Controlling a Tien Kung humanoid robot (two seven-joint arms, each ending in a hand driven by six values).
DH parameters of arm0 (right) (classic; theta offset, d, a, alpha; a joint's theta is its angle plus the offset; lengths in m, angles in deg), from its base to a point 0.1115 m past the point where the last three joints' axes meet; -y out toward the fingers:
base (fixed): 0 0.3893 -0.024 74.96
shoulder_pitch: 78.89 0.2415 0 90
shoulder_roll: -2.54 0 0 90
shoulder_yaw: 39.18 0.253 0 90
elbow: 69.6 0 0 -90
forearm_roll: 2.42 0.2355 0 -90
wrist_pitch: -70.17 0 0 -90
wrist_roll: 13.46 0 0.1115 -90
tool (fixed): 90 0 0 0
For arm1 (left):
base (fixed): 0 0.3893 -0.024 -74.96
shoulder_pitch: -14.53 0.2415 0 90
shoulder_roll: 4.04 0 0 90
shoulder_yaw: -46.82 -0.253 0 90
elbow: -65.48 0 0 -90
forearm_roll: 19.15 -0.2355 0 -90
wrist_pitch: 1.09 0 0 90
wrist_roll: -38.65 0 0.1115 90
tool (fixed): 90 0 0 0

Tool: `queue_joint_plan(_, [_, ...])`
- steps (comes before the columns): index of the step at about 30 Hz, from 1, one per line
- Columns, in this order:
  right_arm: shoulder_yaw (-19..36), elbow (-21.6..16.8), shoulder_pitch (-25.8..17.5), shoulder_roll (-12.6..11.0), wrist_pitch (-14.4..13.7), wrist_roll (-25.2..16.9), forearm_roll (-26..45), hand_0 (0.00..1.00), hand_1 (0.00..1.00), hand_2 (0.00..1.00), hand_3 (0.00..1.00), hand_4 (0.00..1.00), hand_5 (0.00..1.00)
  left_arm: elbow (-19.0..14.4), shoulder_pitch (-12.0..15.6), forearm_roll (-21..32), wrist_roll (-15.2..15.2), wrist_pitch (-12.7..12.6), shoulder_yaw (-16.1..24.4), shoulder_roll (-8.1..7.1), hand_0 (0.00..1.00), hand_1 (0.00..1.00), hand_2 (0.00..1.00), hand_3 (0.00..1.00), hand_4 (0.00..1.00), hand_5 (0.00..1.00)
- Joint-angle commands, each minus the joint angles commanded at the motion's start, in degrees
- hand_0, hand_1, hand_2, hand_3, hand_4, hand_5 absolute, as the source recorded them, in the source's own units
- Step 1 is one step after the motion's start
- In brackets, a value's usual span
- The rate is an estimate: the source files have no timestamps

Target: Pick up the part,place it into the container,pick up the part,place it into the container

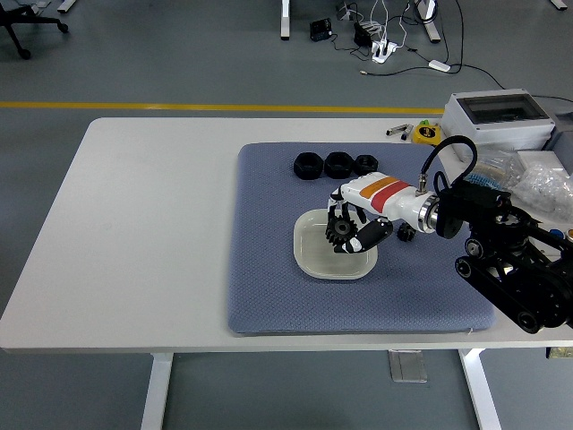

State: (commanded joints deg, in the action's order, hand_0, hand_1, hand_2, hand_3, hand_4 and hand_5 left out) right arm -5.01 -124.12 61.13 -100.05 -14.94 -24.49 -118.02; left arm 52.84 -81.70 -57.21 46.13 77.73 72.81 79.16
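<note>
- White table: bare to the left; clutter lies only along its far-right edge, so you have free room for withdrawing.
- Blue mat: three black parts sit in a row along its far side, close behind the container.
- Container: shallow, low-rimmed dish at mat centre. Release low and centred, so the part does not roll out.
- Right hand: over the container's right half, fingers pinched on a black gear.
- Second gear: just right of the container, partly hidden by the wrist; lift clear of it.
</note>
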Motion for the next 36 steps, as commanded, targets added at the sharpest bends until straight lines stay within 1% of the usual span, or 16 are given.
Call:
queue_joint_plan(5, [-2.6, 4.69, 1.62, 2.82, -1.27, 1.01, -1.02, 0.132, 0.313, 0.405, 0.474, 0.79, 0.261, -0.02, -0.04, -0.32, 0.09, 0.03, 0.18, -0.04, 0.731, 0.74, 0.772, 0.686, 0.723, 0.679])
queue_joint_plan(6, [-2.98, 5.52, 1.92, 3.28, -1.49, 1.13, -1.1, 0.12, 0.353, 0.453, 0.489, 0.862, 0.313, -0.02, -0.06, -0.38, 0.11, 0.03, 0.19, -0.05, 0.73, 0.741, 0.772, 0.687, 0.724, 0.68])
queue_joint_plan(9, [-3.81, 7.81, 2.72, 4.33, -2.06, 0.87, -2.63, 0.12, 0.353, 0.453, 0.489, 0.862, 0.313, -0.04, -0.1, -0.3, 0.11, 0.0, 0.13, -0.07, 0.73, 0.741, 0.772, 0.687, 0.724, 0.68])
queue_joint_plan(11, [-3.99, 8.99, 3.06, 4.67, -1.83, 0.38, -4.3, 0.12, 0.353, 0.453, 0.489, 0.862, 0.313, -0.05, -0.15, -0.14, 0.07, -0.04, 0.05, -0.08, 0.73, 0.741, 0.772, 0.687, 0.724, 0.68])
queue_joint_plan(12, [-4.03, 9.33, 3.14, 4.71, -1.64, 0.02, -5.08, 0.159, 0.42, 0.58, 0.75, 0.998, 0.354, -0.05, -0.16, -0.05, 0.04, -0.06, -0.01, -0.09, 0.731, 0.74, 0.771, 0.687, 0.724, 0.679])
queue_joint_plan(15, [-4.19, 9.68, 3.22, 4.64, 0.24, -1.05, -7.16, 0.159, 0.42, 0.58, 0.75, 0.998, 0.354, -0.04, -0.15, -0.03, 0.03, -0.09, 0.02, -0.11, 0.731, 0.74, 0.771, 0.687, 0.724, 0.679])
queue_joint_plan(17, [-4.28, 9.7, 3.2, 4.56, 0.83, -1.6, -8.01, 0.159, 0.42, 0.58, 0.75, 0.998, 0.354, -0.04, -0.15, -0.21, 0.06, -0.05, 0.1, -0.12, 0.731, 0.74, 0.771, 0.687, 0.724, 0.679])
queue_joint_plan(18, [-4.24, 9.67, 3.17, 4.54, 0.92, -1.76, -8.19, 0.174, 0.418, 0.654, 0.888, 0.998, 0.374, -0.04, -0.16, -0.22, 0.05, -0.05, 0.09, -0.13, 0.731, 0.74, 0.771, 0.687, 0.724, 0.679])
queue_joint_plan(23, [-3.02, 8.81, 2.9, 4.41, 0.76, -2.52, -8.9, 0.174, 0.418, 0.654, 0.888, 0.998, 0.374, 0.0, -0.1, -1.01, 0.21, 0.01, 0.65, -0.16, 0.731, 0.74, 0.771, 0.687, 0.724, 0.679])
queue_joint_plan(24, [-2.66, 8.56, 2.86, 4.37, 0.49, -2.46, -8.8, 0.176, 0.406, 0.661, 0.941, 0.998, 0.375, 0.0, -0.08, -1.14, 0.23, 0.03, 0.72, -0.17, 0.73, 0.74, 0.77, 0.687, 0.724, 0.677])
queue_joint_plan(25, [-2.18, 8.18, 2.78, 4.25, 0.24, -2.46, -8.65, 0.176, 0.406, 0.661, 0.941, 0.998, 0.375, 0.01, -0.07, -1.26, 0.25, 0.04, 0.76, -0.17, 0.73, 0.74, 0.77, 0.687, 0.724, 0.677])
queue_joint_plan(29, [0.57, 6.08, 2.64, 3.28, -0.09, -2.49, -7.5, 0.176, 0.406, 0.661, 0.941, 0.998, 0.375, 0.03, 0.02, -1.25, 0.22, -0.01, 0.83, -0.23, 0.73, 0.74, 0.77, 0.687, 0.724, 0.677])
queue_joint_plan(31, [1.8, 5.16, 3.1, 2.66, -0.06, -2.77, -8.03, 0.173, 0.394, 0.659, 0.935, 0.998, 0.387, 0.04, 0.05, -1.49, 0.27, 0.01, 0.98, -0.27, 0.731, 0.74, 0.77, 0.688, 0.724, 0.677])
queue_joint_plan(35, [2.99, 4.6, 4.23, 1.47, 0.26, -3.11, -8.52, 0.173, 0.394, 0.659, 0.935, 0.998, 0.387, 0.04, 0.11, -1.78, 0.36, 0.02, 1.17, -0.33, 0.731, 0.74, 0.77, 0.688, 0.724, 0.677])
queue_joint_plan(36, [2.97, 4.9, 4.51, 1.21, 0.36, -3.12, -8.67, 0.191, 0.418, 0.659, 0.836, 0.998, 0.379, 0.05, 0.1, -1.84, 0.38, 0.01, 1.21, -0.34, 0.73, 0.738, 0.77, 0.687, 0.725, 0.677])
